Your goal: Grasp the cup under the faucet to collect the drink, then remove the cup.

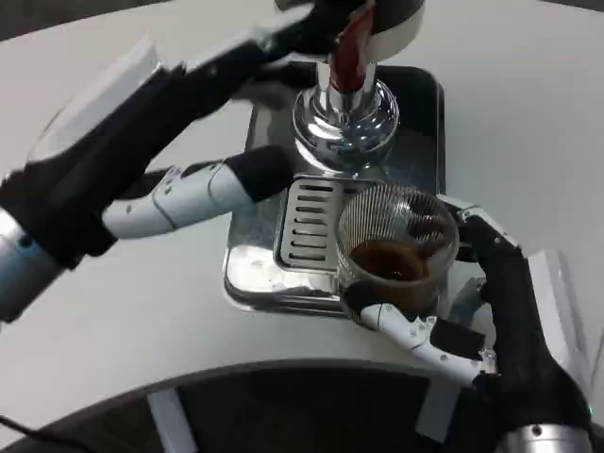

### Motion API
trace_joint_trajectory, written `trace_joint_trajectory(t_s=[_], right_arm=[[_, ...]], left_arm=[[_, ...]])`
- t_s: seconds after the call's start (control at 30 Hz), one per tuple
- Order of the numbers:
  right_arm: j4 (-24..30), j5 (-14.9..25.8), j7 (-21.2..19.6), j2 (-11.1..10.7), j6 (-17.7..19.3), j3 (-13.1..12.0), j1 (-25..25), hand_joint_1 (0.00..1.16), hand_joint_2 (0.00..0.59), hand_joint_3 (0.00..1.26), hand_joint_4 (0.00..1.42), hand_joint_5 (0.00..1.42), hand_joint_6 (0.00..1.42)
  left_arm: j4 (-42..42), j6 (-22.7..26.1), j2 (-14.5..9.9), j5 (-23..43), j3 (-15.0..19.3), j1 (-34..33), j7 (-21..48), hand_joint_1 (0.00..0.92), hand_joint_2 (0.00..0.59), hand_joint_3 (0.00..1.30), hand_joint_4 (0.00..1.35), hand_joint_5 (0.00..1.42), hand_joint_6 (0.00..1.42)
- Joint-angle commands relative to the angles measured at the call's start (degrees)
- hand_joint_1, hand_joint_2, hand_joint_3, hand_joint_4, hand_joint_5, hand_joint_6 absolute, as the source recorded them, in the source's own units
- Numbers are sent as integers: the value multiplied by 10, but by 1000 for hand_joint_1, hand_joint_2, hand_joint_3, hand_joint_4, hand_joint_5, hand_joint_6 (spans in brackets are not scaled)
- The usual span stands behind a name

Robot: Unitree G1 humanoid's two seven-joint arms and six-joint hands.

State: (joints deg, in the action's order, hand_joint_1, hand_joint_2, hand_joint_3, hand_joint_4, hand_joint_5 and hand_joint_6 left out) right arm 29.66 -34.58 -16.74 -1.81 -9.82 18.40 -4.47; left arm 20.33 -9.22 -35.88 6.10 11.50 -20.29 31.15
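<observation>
Cup, clear ribbed glass with dark drink in the bottom, held upright, axis vertical, at the drip tray's 4 o'clock corner, at 5 o'clock from the chrome faucet. Right hand wrapped it from 4 o'clock, fingers closed around the lower wall: the nearer hand by far. Left hand reached up at 11 o'clock to the red tap lever; its grip could not be told. Judgement: removal runs through the air above the tabletop.
</observation>
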Motion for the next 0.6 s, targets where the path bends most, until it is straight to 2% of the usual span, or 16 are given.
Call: trace_joint_trajectory(t_s=[0.03,0.33,0.6], right_arm=[[34,-6,6,3,34,9,-15,824,244,686,782,959,1168],[44,-16,21,1,45,22,-40,824,244,694,794,962,1184],[57,-19,28,6,46,24,-46,824,244,706,794,973,1185]], left_arm=[[29,-1,-4,-14,38,88,-12,0,97,147,138,206,296],[46,-14,4,-18,89,169,-30,0,98,147,131,198,288],[58,-24,4,-38,106,217,-37,0,97,147,118,179,275]])
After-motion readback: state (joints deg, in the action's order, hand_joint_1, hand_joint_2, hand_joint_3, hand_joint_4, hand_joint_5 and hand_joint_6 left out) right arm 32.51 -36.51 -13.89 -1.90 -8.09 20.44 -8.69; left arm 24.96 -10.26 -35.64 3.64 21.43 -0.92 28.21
